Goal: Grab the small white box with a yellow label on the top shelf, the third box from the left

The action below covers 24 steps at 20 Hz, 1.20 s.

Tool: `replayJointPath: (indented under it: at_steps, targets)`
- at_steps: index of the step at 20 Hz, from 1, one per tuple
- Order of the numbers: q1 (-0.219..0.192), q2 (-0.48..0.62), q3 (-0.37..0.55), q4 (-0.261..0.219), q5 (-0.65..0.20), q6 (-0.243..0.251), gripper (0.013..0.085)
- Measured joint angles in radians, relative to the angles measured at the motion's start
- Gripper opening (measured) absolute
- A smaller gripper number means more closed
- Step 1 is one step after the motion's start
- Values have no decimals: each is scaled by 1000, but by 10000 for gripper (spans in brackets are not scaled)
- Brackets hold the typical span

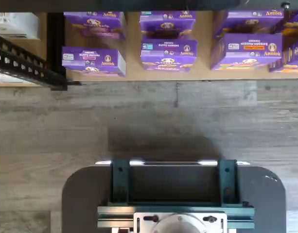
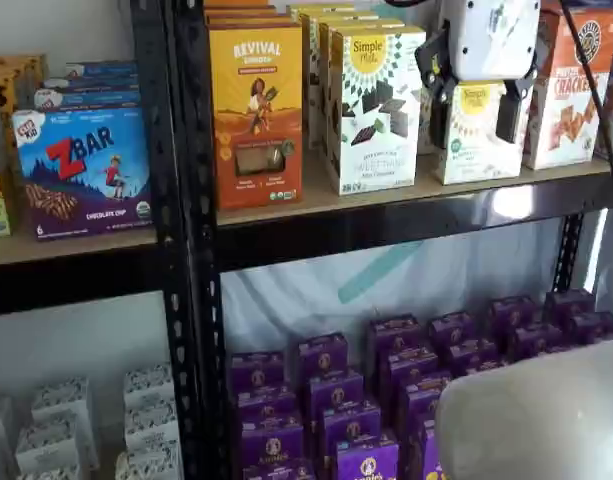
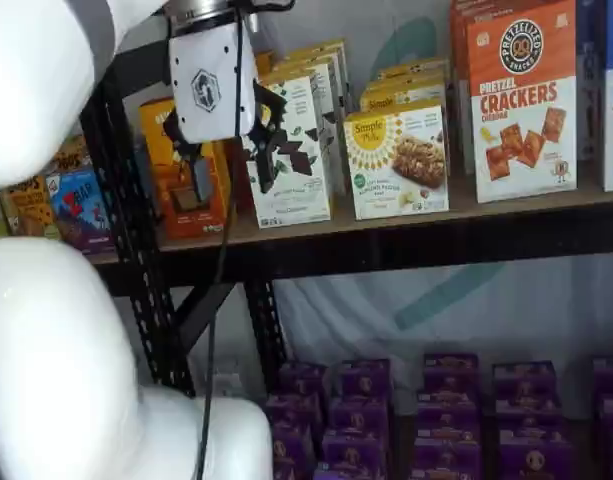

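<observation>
The small white box point(image 2: 475, 133) stands untouched at the front edge of the top shelf point(image 2: 386, 215), between a taller white box point(image 2: 374, 108) and an orange cracker box point(image 2: 564, 88). The gripper point(image 2: 473, 118) hangs in front of it, its 2 black fingers spread wide with a plain gap and nothing between them. As I judge it, the approach is largely still ahead; advancing onto the box, closing and pulling it off the shelf are left.

In a shelf view the gripper point(image 3: 224, 155) overlaps boxes further left, so its depth from the shelf is hard to judge. The wrist view shows only purple boxes point(image 1: 168, 54) and floor, never the target.
</observation>
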<state>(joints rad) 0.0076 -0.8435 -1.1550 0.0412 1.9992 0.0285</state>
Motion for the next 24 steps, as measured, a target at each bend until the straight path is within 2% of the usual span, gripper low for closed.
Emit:
replayJointPath:
  at_steps: [3, 5, 8, 11, 12, 15, 17, 20, 24]
  targets:
    - [-53, -7, 8, 58, -9, -27, 850]
    - [-56, -8, 9, 62, -11, -30, 850]
    - [-45, -8, 9, 44, -15, -28, 850]
    - [-9, -11, 14, -13, -35, -16, 850]
    - [-12, -10, 14, -20, -41, -20, 850]
    - [-34, -16, 24, -37, -88, -47, 850]
    - [-76, -6, 22, -43, -122, -88, 850]
    - [-114, 27, 16, -76, -167, -135, 850]
    - [-177, 86, 15, -89, -247, -195, 850]
